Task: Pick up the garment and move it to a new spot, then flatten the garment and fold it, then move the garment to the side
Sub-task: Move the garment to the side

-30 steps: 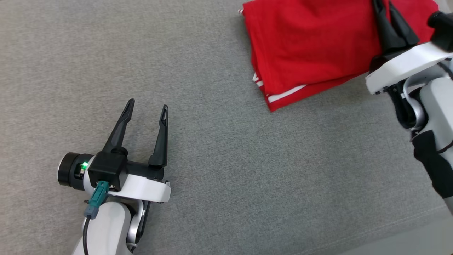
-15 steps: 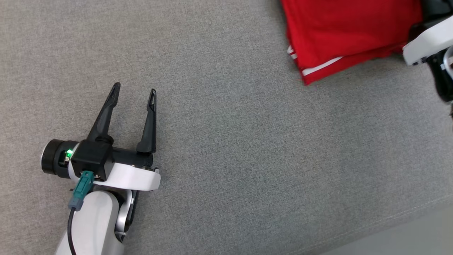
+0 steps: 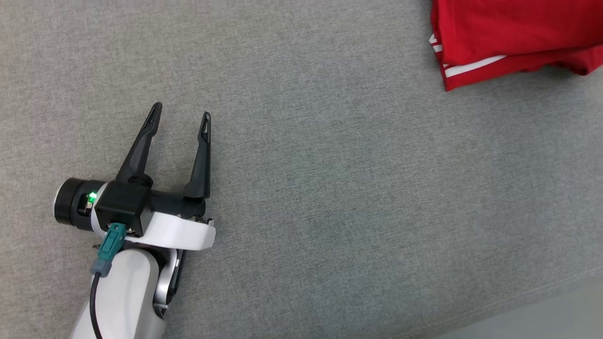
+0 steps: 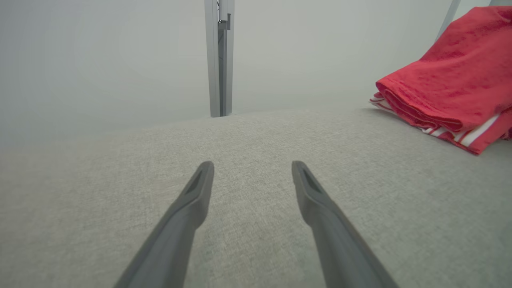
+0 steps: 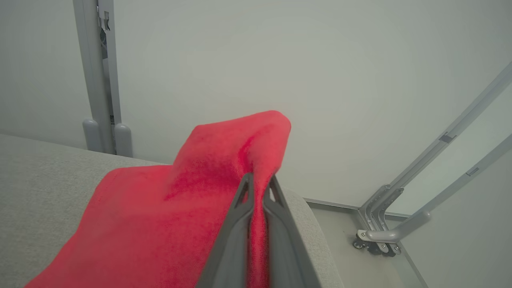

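Underneath everything lies a grey woven upholstered surface. It runs across the head view and ends in a seam and edge at the lower right. Behind it, in both wrist views, stands a plain pale wall.

Next in size is the folded red garment, which sits on the surface in the far right corner of the head view. White stripes show along its near lower edge. From the left wrist view the garment is a stack of layers resting on the fabric off to the right, well apart from that arm. Its far side slopes upward.

The left gripper sits low at the left of the head view, fingers spread wide with only bare upholstery between them.

The right gripper is closed tight on a fold of the garment, and a peak of red cloth rises above its fingertips.

A grey metal post stands against the wall. Slanted metal struts meet at a small castor. A green light glows on the left wrist, beside a teal connector.
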